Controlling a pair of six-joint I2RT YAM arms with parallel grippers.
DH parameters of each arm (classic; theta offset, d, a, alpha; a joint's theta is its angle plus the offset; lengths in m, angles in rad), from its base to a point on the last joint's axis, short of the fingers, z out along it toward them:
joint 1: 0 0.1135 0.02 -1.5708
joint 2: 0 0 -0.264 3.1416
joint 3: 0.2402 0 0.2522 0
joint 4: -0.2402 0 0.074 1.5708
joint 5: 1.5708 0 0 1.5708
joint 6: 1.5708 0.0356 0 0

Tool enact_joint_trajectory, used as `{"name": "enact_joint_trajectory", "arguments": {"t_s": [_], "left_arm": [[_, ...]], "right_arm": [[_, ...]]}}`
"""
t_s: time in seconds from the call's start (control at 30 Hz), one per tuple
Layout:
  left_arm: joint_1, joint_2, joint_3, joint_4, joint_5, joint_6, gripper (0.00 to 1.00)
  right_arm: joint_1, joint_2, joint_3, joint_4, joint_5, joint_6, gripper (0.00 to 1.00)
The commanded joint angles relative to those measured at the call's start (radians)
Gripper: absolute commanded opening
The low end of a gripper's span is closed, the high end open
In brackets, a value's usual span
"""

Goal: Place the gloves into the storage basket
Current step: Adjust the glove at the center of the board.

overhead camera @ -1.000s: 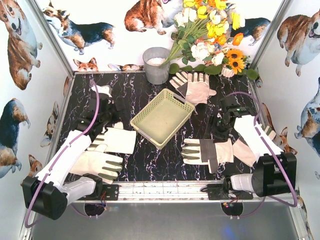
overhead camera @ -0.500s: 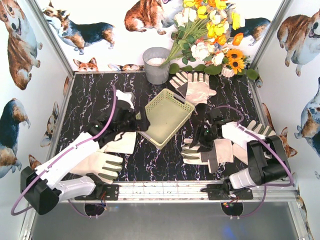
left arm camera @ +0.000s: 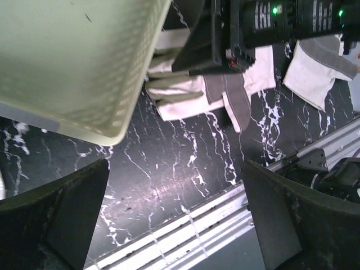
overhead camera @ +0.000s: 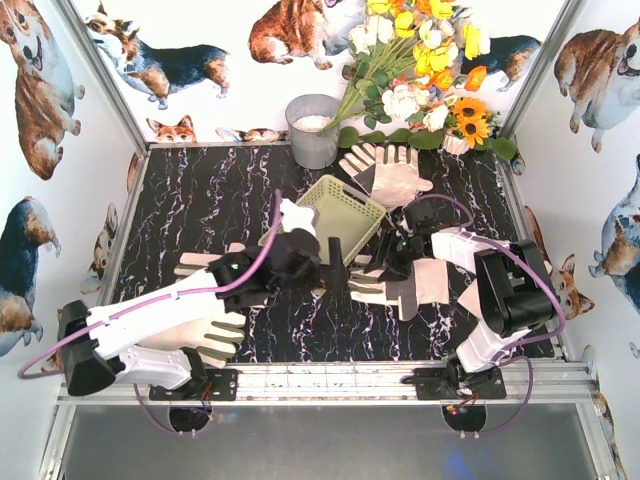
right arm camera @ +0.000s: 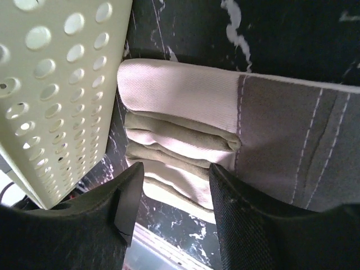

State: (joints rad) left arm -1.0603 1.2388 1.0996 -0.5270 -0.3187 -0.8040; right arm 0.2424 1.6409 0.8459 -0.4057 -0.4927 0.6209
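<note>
Beside basket [overhead camera: 346, 206], glove [overhead camera: 410, 283] crosswise, pointing left

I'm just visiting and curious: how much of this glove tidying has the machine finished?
Nothing looks done: the visible part of the storage basket holds no glove. In hand: the right gripper hangs open over a glove lying beside the basket; the left gripper is open and empty. Left: that glove, the pair by the grey bucket and another glove near the left arm's base, at least.
</note>
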Motion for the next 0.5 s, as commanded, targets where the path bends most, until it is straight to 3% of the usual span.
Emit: {"name": "enact_joint_trajectory", "arguments": {"t_s": [0.0,0.17,0.33,0.47], "left_arm": [[-0.053,0.046,0.056,-0.023,-0.064,-0.097,0.96],[-0.061,0.08,0.035,0.074,-0.065,-0.185,0.95],[-0.066,0.18,0.038,0.228,-0.046,-0.234,0.89],[-0.066,0.365,0.256,0.12,0.003,-0.142,0.81]], "right_arm": [[-0.007,-0.075,0.064,0.006,0.096,-0.059,0.54],[-0.074,-0.255,0.111,-0.146,0.152,-0.105,0.61],[-0.208,-0.283,0.149,-0.224,0.221,-0.153,0.63],[-0.295,-0.22,0.194,-0.255,0.139,-0.161,0.63]]}}
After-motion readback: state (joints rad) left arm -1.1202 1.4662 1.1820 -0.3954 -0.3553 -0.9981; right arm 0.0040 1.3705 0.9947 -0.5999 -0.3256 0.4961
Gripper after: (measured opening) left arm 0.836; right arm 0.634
